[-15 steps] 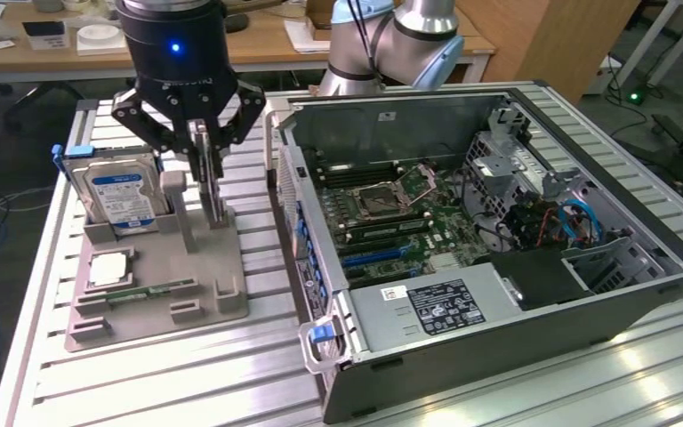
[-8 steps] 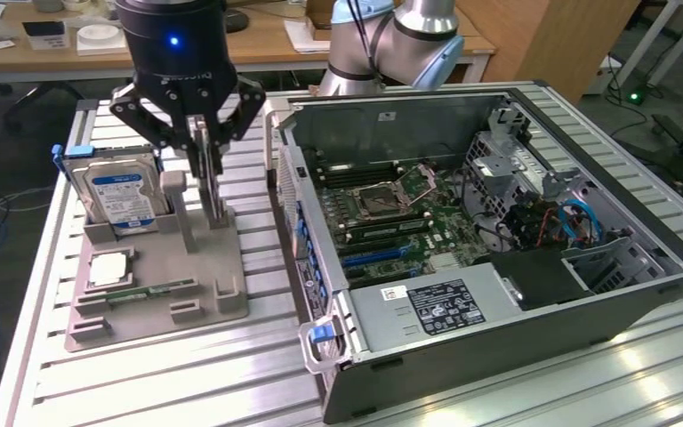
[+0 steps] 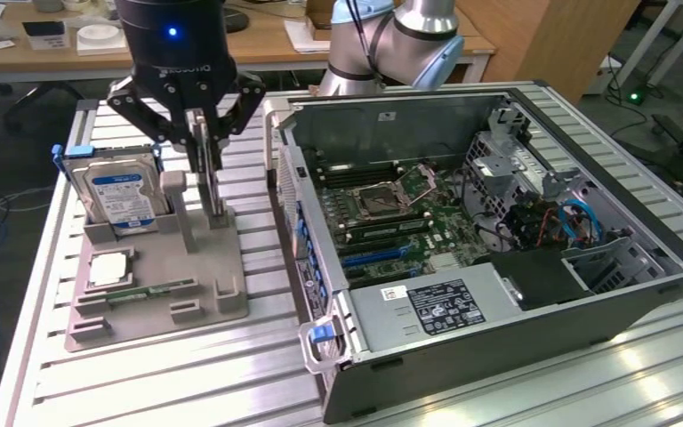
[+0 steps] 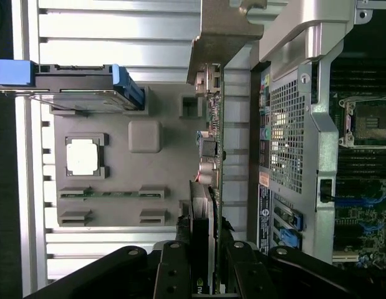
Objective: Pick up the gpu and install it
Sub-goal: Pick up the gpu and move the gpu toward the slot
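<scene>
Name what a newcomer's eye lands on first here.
The open computer case on the exterior view's right draws the eye, its motherboard laid bare. At the exterior view's left, the black claw grips the gpu, which stands on edge at the grey holder, beside a blue-labelled hard drive.

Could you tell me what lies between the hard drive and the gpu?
A raised grey block of the holder, seen in the wrist view.

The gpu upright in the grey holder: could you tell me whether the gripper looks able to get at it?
Yes, it seems: the gripper is closed on the gpu at its top edge from above; the hard drive stands apart.
</scene>
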